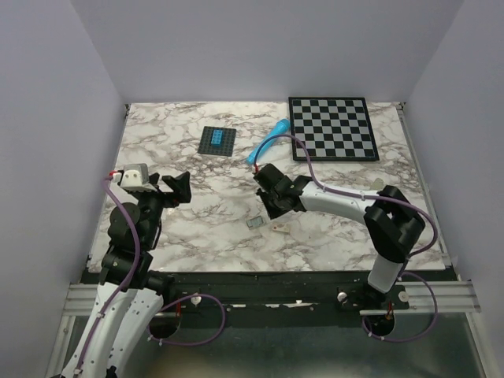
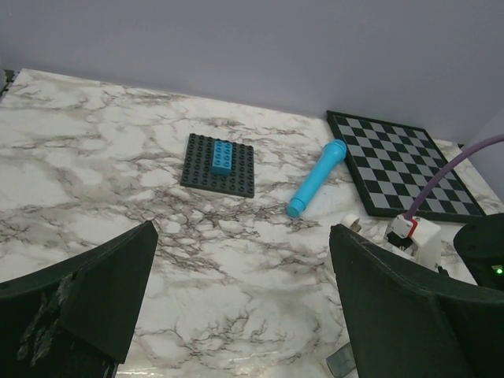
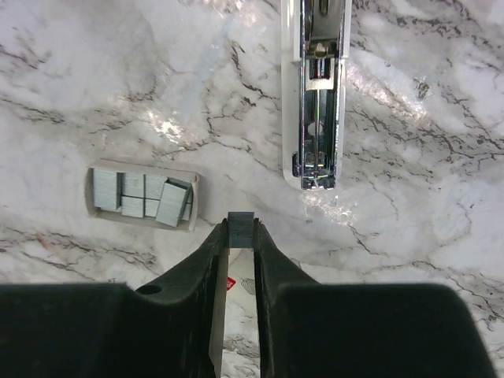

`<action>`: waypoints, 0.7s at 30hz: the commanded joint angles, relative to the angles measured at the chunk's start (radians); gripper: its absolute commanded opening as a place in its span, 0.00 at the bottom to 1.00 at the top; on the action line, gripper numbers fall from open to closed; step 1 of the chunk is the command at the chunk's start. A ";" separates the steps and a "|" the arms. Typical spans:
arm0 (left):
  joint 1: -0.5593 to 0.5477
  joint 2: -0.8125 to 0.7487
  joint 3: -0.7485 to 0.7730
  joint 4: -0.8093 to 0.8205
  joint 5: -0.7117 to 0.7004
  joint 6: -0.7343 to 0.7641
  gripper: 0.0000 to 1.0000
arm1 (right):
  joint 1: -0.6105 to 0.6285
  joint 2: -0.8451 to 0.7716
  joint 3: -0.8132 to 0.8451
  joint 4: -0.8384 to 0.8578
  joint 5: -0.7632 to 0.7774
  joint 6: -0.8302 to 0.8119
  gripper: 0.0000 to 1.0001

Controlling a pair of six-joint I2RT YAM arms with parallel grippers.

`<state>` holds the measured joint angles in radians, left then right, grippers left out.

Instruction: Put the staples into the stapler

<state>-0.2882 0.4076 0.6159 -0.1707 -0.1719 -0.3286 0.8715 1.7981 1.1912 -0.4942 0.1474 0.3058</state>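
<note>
In the right wrist view, my right gripper is shut on a small grey block of staples, pinched at the fingertips a little above the table. The cream stapler lies open ahead and to the right, its shiny metal rail facing up and its near end just beyond the fingertips. From the top view, the right gripper hovers beside the stapler. My left gripper stands open and empty at the left, well away from both; its fingers frame bare marble.
An open cream box with several more staple blocks lies left of the held block, also seen from above. Farther back lie a blue cylinder, a dark baseplate with a blue brick, and a chessboard.
</note>
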 commanded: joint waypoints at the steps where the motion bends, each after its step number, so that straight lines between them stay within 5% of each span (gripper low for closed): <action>1: 0.006 0.020 -0.022 0.060 0.132 -0.090 0.99 | 0.007 -0.087 -0.039 0.111 -0.011 -0.034 0.23; 21: -0.026 0.347 -0.114 0.457 0.532 -0.789 0.94 | 0.006 -0.428 -0.381 0.793 -0.101 -0.217 0.23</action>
<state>-0.2935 0.6998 0.5159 0.1226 0.2604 -0.9054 0.8715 1.4307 0.8669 0.0689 0.0860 0.1467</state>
